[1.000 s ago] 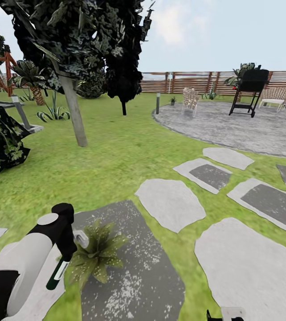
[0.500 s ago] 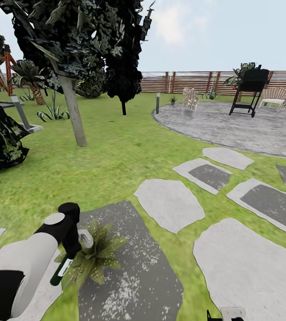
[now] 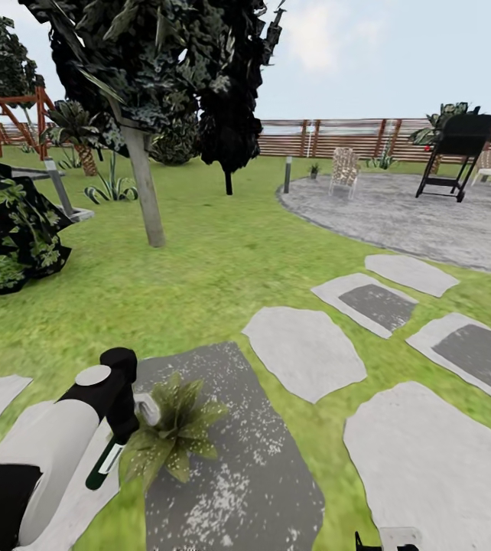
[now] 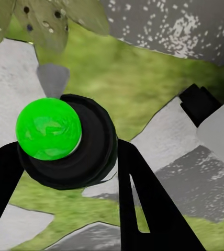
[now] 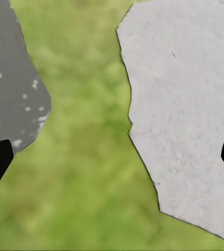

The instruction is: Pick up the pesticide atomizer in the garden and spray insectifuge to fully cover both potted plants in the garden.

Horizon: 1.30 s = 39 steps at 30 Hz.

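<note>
- The left gripper (image 3: 115,448) is clamped around the pesticide atomizer (image 3: 105,464), nozzle angled at the potted plant (image 3: 173,432) just beside it: a spraying pose, I judge.
- In the left wrist view the atomizer's body sits between the dark fingers (image 4: 143,209), with a green ball over its top and its grey nozzle aimed toward pale-speckled leaves.
- That plant sits on the dark stepping stone (image 3: 238,474), itself speckled white, which is no sign of spray landing.
- The right gripper (image 5: 112,157) hangs idle over grass (image 5: 86,157), fingertips wide apart, holding nothing.
- A small plant by the fence, beside the gravel patio (image 3: 398,214), may be the second one; too small to tell.
</note>
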Tool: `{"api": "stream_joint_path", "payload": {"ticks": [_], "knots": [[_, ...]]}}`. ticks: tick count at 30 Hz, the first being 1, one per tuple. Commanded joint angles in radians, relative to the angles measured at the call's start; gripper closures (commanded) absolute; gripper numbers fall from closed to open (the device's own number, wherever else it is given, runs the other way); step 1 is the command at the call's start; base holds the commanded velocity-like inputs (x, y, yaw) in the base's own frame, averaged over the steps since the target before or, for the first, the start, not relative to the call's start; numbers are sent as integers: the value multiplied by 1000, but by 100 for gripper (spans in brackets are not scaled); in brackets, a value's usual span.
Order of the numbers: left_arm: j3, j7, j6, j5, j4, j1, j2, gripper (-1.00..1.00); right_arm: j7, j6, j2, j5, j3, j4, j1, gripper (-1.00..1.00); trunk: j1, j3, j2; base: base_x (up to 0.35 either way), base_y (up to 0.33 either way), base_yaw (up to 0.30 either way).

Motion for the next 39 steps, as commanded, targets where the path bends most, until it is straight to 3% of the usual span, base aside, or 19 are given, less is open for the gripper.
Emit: {"api": "stream_joint_path", "payload": {"ticks": [1, 35, 37, 38, 39], "knots": [[-5, -9, 11, -4, -2, -1, 1, 100, -3, -3, 0, 11, -5, 1, -1, -100, 0, -1, 0, -88, -211, 278], [5, -14, 11, 9, -16, -2, -3, 100, -3, -3, 0, 11, -5, 1, -1, -100, 0, -1, 0, -224, -204, 17], [7, -14, 11, 21, -14, 2, -8, 100, -3, -3, 0, 11, -5, 1, -1, -100, 0, 0, 0, -235, -197, -150], [8, -14, 11, 52, -14, 9, -11, 100, -3, -3, 0, 11, -5, 1, -1, -100, 0, 0, 0, -235, -197, -230], [7, -12, 8, 120, -15, 26, -13, 100, -3, -3, 0, 11, -5, 2, -1, -100, 0, 1, 0, -235, -197, -263]]}}
